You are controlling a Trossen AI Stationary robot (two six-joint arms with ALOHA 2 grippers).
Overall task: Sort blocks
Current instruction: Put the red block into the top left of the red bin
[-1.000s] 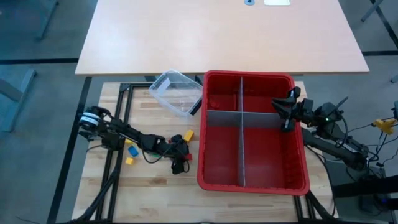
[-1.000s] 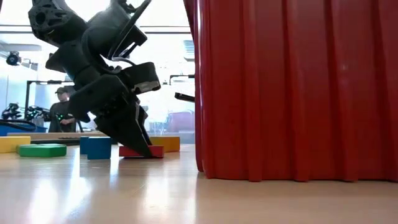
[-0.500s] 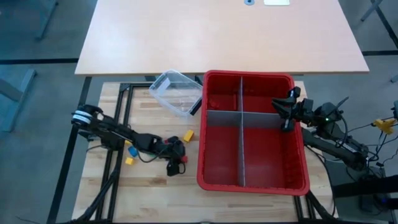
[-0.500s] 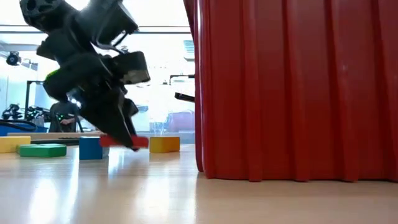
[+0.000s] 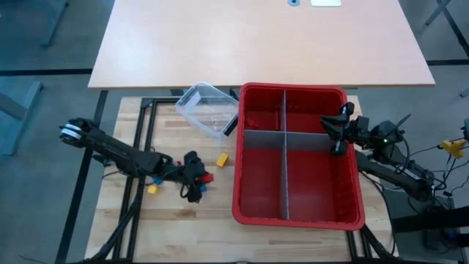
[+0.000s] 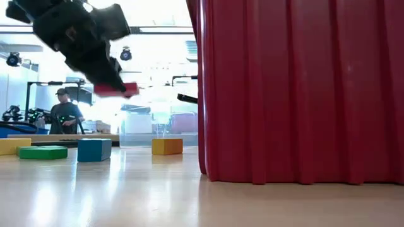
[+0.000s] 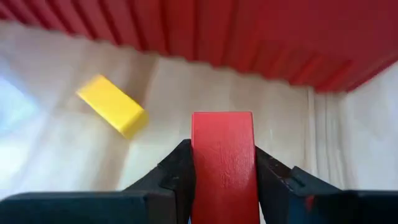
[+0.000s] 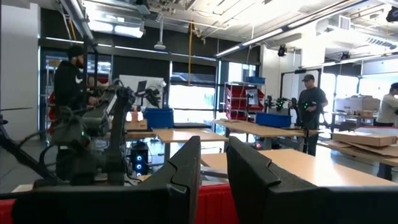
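Item 1: left gripper [image 7: 222, 180], hanging above the wooden table [image 5: 176, 213] to the left of the bin, is clamping a red plastic bar block [image 7: 222, 163] between its two dark fingers; in the low view the red block [image 6: 120, 89] is sitting well clear of the tabletop.

Item 2: loose blocks are lying on the table left of the bin: a yellow plastic bar [image 6: 14, 145], a flat green plastic block [image 6: 42, 152], a blue plastic cube [image 6: 94, 149] and a yellow plastic block [image 6: 166, 146] nearest the bin wall.

Item 3: a small clear plastic tub [image 5: 208, 108] is resting by the bin's far left corner.

Item 4: a large red plastic bin [image 5: 297, 213] with grey divider panels [image 5: 284, 176] is occupying the table's right half.

Item 5: right gripper [image 5: 338, 132] is hovering over the bin's right rim, fingers [image 8: 184, 171] nearly closed with a narrow gap, holding nothing.
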